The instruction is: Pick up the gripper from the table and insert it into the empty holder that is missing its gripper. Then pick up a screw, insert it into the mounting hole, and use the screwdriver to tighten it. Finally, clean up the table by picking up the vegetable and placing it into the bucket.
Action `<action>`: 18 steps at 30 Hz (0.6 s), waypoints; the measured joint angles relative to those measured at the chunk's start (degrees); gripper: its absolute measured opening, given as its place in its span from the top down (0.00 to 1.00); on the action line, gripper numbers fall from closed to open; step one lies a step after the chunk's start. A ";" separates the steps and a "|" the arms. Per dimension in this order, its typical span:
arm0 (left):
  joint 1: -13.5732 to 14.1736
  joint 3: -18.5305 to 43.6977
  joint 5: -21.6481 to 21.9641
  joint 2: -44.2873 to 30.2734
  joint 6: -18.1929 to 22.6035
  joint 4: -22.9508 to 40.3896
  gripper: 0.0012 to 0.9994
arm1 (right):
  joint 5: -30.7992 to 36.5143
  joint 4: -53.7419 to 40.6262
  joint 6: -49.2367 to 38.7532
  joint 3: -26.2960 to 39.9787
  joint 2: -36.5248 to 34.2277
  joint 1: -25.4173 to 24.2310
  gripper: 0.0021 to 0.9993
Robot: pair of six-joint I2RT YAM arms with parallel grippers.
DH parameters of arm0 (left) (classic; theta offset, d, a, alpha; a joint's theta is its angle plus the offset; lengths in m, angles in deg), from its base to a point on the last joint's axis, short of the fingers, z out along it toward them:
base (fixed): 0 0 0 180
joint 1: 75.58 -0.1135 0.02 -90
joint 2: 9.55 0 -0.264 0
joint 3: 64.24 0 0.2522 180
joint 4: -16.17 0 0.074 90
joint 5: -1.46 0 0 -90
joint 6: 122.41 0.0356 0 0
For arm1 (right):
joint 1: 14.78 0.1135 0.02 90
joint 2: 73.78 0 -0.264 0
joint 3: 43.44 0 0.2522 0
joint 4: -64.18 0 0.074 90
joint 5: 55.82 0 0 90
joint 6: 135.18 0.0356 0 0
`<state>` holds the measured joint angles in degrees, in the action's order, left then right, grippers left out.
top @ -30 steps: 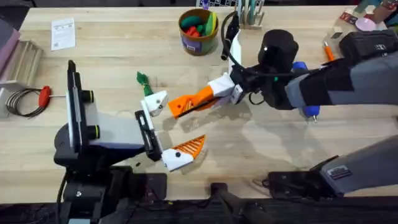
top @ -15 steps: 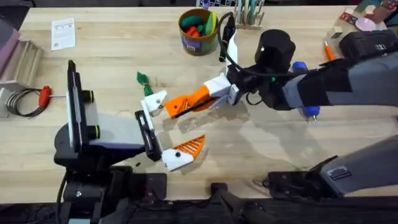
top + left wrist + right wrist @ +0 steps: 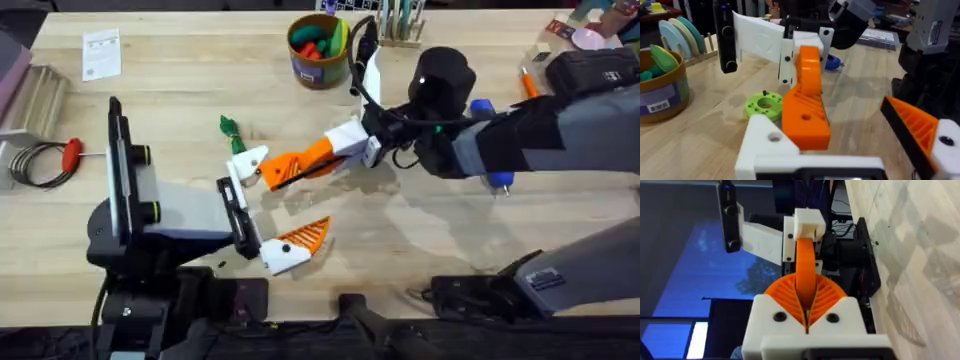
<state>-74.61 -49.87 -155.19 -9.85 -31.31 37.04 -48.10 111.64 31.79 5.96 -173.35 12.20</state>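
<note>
While the left claw (image 3: pixel 262 210) stays spread wide to present its bare holder (image 3: pixel 249 163), the right claw (image 3: pixel 352 142) grips the orange gripper (image 3: pixel 300 162), tip touching that holder, lined up for insertion above the counter (image 3: pixel 180 90).

Matt ribbed orange plastic gripper (image 3: pixel 298 161), smooth white plastic holder (image 3: pixel 249 163), light wooden table (image 3: pixel 180 90).

Orange gripper (image 3: pixel 805 275) clamped between right gripper's (image 3: pixel 806 311) 2 pads, tip at holder (image 3: pixel 808 222).
</note>
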 joint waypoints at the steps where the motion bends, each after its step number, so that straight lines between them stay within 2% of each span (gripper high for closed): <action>1: 0.00 0.00 0.00 0.01 -0.01 0.00 0.01 | 0.02 -0.01 0.00 0.00 0.01 0.08 0.99; 14: -0.07 0.00 0.04 0.00 -0.03 0.00 0.01 | 0.56 0.20 0.87 0.00 -1.25 0.14 0.99; 18: -0.15 0.00 0.02 0.01 -0.10 0.02 0.01 | 0.61 3.82 1.13 0.00 -2.40 0.14 0.99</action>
<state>-74.76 -49.87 -155.17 -9.84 -31.42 37.06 -47.49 115.46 32.92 5.96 -175.75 12.34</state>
